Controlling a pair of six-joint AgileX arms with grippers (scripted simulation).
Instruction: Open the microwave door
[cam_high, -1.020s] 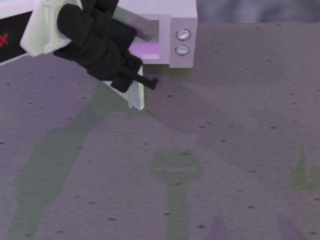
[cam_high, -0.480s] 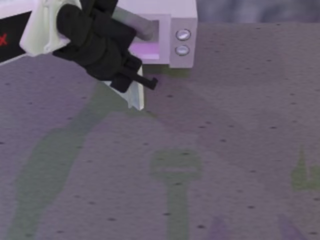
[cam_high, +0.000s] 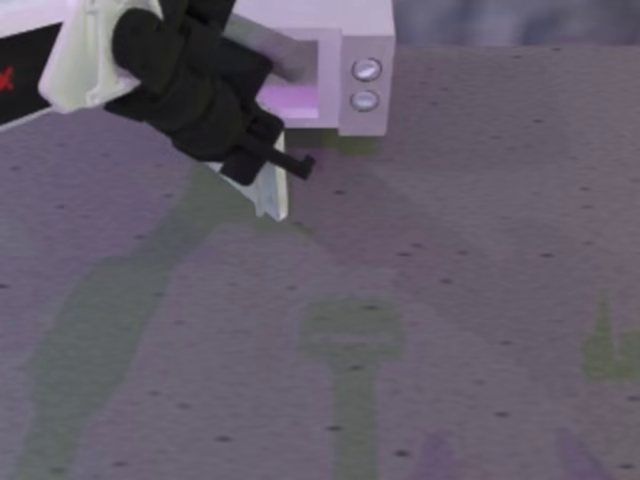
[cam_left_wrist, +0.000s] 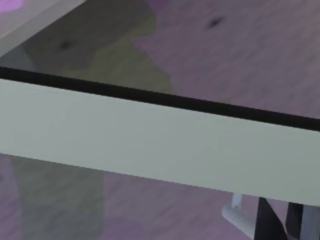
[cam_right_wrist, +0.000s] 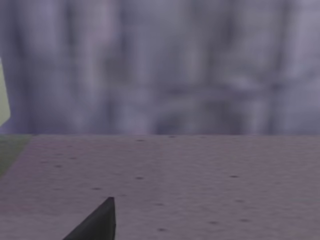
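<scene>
At table's far left, left gripper (cam_high: 290, 165) clamps door (cam_high: 275, 195), swung wide from microwave (cam_high: 360, 40); follow hinge arc, steady grip. Right arm unseen.

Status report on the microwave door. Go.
Left gripper at the microwave door edge. Door swung out, microwave interior exposed. Right arm out of top view. No obstruction seen.

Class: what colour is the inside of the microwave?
The microwave interior glows pinkish-purple, best seen in the top view.
</scene>
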